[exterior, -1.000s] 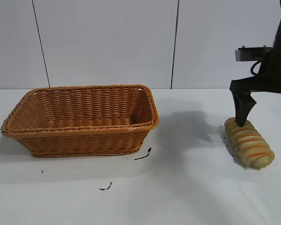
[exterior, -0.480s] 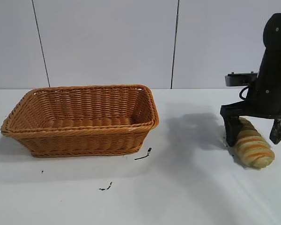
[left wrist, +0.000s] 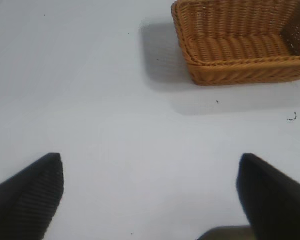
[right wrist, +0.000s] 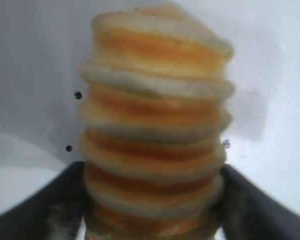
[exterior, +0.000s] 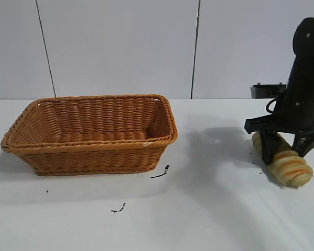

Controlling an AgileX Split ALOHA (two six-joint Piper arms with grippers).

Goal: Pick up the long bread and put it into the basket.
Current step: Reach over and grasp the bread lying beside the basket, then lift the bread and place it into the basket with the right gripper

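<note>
Right end effector [exterior: 284, 151] clamps across the long bread [exterior: 289, 166] (still on the bench [exterior: 209, 209]), well right of the basket [exterior: 91, 133]; squeeze firmly mid-loaf, then lift straight.

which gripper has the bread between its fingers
The right gripper, down at the table's right side, straddles the long bread. The left gripper hangs open over bare table, with only the basket ahead.
</note>
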